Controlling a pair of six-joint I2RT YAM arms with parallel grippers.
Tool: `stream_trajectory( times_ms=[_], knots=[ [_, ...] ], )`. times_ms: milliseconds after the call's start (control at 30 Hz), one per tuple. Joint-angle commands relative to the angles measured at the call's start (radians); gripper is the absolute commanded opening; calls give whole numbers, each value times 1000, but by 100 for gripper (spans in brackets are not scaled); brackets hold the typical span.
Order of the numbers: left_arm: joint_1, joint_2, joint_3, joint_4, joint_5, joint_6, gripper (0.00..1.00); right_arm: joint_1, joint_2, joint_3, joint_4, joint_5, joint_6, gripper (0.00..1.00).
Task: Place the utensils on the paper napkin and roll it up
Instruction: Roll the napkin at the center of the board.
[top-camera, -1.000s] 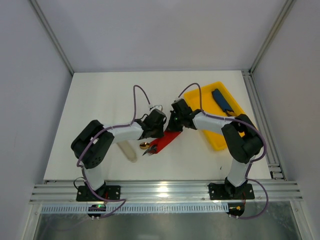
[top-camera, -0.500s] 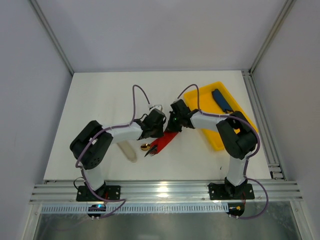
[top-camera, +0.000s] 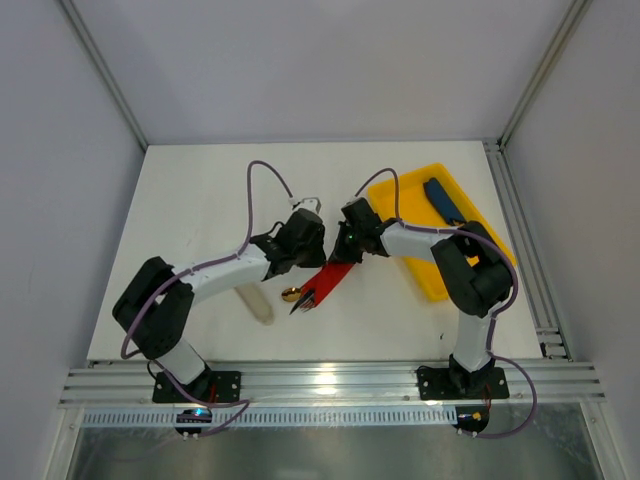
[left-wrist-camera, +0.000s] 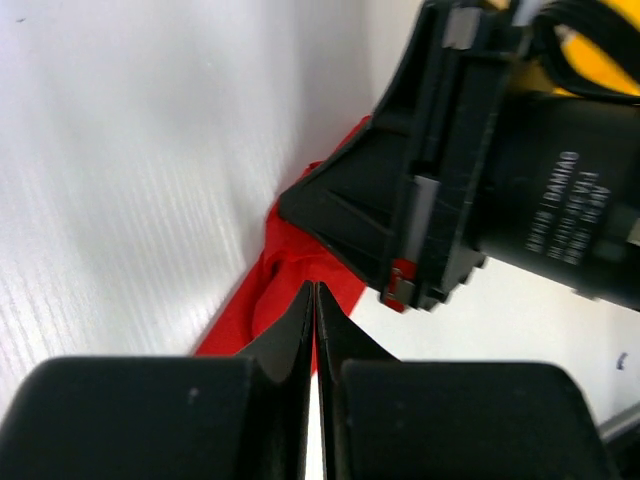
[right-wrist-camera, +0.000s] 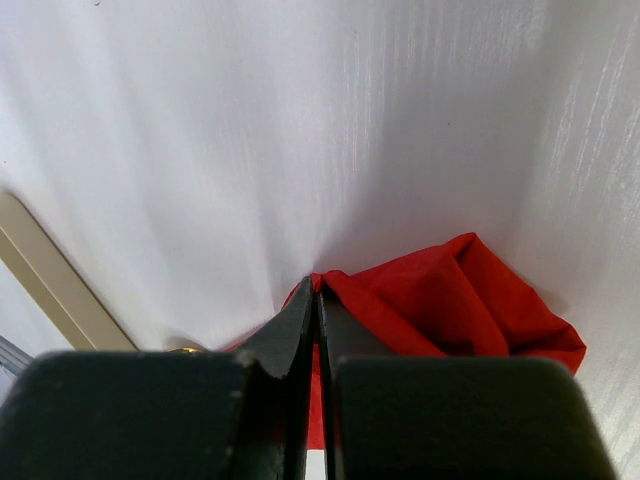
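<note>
The red paper napkin (top-camera: 334, 279) lies crumpled into a narrow strip at the table's middle. Out of its near end stick the utensils: a gold spoon bowl (top-camera: 290, 293) and the fork's tines (top-camera: 303, 300). My left gripper (top-camera: 316, 258) is shut, its tips (left-wrist-camera: 315, 287) right over the napkin's (left-wrist-camera: 250, 310) far end with nothing seen between them. My right gripper (top-camera: 338, 262) is shut with its tips (right-wrist-camera: 318, 285) on a raised fold of the napkin (right-wrist-camera: 450, 290). The two grippers nearly touch.
A pale beige sleeve (top-camera: 257, 302) lies left of the spoon, also visible in the right wrist view (right-wrist-camera: 50, 270). The yellow tray (top-camera: 430, 270) sits at the right with a dark-blue oblong item (top-camera: 445, 200) in it. Metal rails run along the right and near edges.
The left arm's elbow has swung out to the left and its gripper has shifted slightly away from the napkin's middle. The right gripper and the napkin have hardly moved.
</note>
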Motion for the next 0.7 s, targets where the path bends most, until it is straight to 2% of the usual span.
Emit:
stream_trajectory(
  times_ms=[0, 233, 667],
  knots=[
    [3, -58, -21, 41, 56, -7, 0, -6, 21, 16, 2, 21, -6, 4],
    [0, -53, -109, 138, 117, -47, 0, -8, 21, 22, 2, 12, -1, 4],
    [-6, 33, -144, 215, 93, -67, 0, -11, 4, 33, -5, -1, -12, 4]
  ],
)
